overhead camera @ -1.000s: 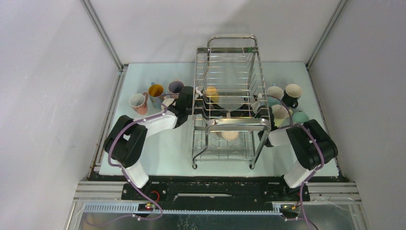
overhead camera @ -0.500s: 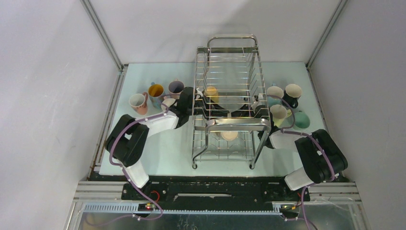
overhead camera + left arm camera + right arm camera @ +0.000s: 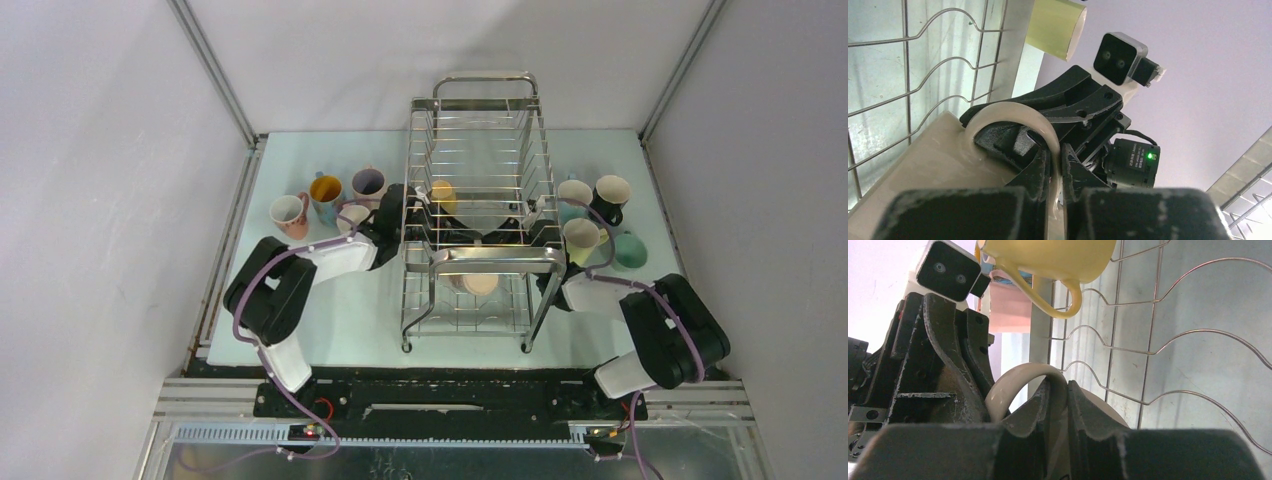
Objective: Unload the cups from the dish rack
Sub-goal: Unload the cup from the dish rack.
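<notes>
**Item:** cream ceramic mug (image 3: 923, 165) with a looped handle (image 3: 1013, 377).

**Location:** inside the tall chrome wire dish rack (image 3: 495, 257), among its wavy wires and between the two arms. The tier cannot be told, since wire crosses the overhead view.

**Left gripper** (image 3: 1055, 157): reaches in from the rack's left side, fingers pressed together on the handle strap.

**Right gripper** (image 3: 1058, 392): reaches in from the rack's right side, fingers likewise pinching a cream handle. Each wrist view shows the other gripper just behind the loop. Both therefore appear to hold the same handle, though the views are too close to be sure.

**Also racked:** yellow ceramic mug (image 3: 1048, 252), just above the right gripper in its wrist view.

**Already out:** mugs stand on the pale green counter (image 3: 340, 310) in two clusters. The left one includes a pink mug (image 3: 288, 212) and the right one a black mug (image 3: 610, 193).

**Hazards, as judged:**
- Two grips on one thin handle. If the arms pull apart or at different heights, the handle is strained or slips from one pinch.
- A mug held by its handle alone can swing, so the body may catch a wire on the way out.
- A snagged mug could drag or tip the thin-legged rack.
- Lifting may knock the yellow mug.
- The fingers of the two grippers stand close together and could collide.
</notes>
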Controlling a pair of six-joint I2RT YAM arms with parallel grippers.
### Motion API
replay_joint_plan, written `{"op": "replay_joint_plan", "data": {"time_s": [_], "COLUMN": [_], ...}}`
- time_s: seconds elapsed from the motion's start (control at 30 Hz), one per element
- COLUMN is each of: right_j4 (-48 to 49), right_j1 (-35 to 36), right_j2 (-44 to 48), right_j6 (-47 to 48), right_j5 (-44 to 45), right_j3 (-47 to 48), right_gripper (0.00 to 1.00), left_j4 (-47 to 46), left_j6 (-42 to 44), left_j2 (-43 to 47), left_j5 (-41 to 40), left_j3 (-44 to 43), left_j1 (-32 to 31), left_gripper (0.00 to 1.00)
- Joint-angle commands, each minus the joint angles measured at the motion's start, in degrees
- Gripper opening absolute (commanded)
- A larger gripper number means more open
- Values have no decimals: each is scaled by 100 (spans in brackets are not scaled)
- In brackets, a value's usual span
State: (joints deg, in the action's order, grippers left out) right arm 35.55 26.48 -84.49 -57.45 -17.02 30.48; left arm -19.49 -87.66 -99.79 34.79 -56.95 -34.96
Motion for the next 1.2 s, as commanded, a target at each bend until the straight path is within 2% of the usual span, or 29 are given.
{"op": "replay_joint_plan", "data": {"time_s": [0.0,0.7,1.17], "right_j4": [-117,-776,-1203], "right_j1": [94,-121,-390], "right_j2": [264,951,1287], "right_j6": [242,353,427], "right_j5": [-12,-226,-526], "right_j3": [143,142,144], "right_gripper": [22,26,29], "left_j4": [-334,-1230,-2193], "left_j6": [-47,547,751], "left_j2": [1,585,770], "left_j5": [88,406,661], "left_j3": [-164,157,540], "left_j1": [-70,16,20], "left_gripper": [2,0,0]}}
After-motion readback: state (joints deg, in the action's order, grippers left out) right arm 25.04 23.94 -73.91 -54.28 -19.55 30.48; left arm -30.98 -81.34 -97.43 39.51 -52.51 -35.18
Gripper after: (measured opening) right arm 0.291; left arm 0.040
